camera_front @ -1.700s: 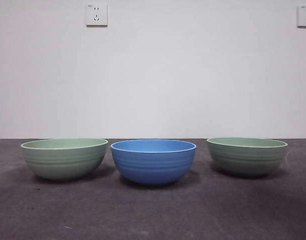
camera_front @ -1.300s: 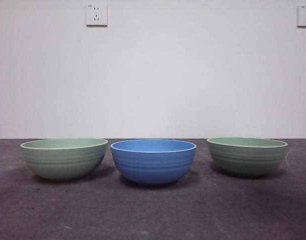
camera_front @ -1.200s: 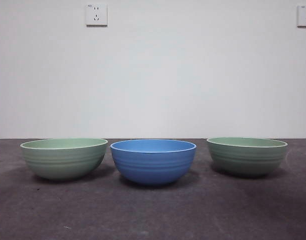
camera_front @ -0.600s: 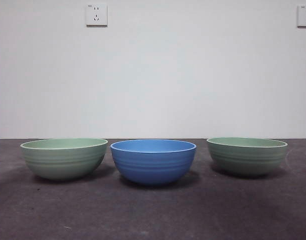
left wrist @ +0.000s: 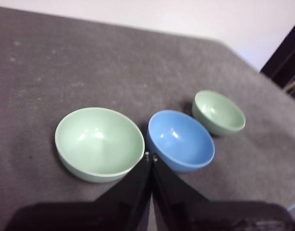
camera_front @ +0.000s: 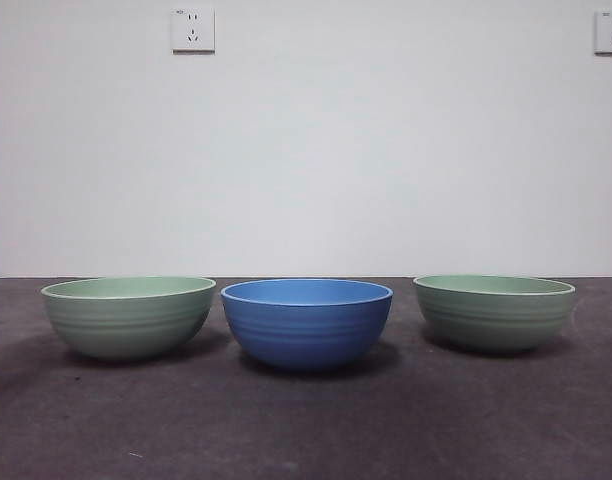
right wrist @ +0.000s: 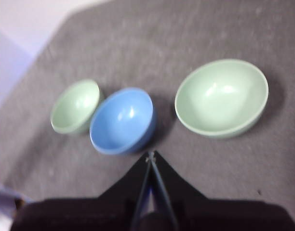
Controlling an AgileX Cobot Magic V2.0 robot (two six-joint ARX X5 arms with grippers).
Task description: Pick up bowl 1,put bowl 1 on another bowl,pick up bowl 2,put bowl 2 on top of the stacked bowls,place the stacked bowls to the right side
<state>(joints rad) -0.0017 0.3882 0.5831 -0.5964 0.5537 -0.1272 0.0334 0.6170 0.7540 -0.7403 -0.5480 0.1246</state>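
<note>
Nothing on the table has shifted over the last moments: all three bowls sit where they were, in a row. Stacking has not begun. The blue bowl [camera_front: 307, 323] stands in the middle, a pale green bowl [camera_front: 128, 317] just beside it on one side, the other green bowl [camera_front: 494, 312] a little farther off on the other. The left gripper [left wrist: 151, 157] and right gripper [right wrist: 151, 156] both hang above, jaws pressed together, holding nothing. Every pick, both stackings and the move to the right remain. Two wall sockets [camera_front: 193, 29] show behind; the dark tabletop [camera_front: 306, 430] offers no obstacle.
</note>
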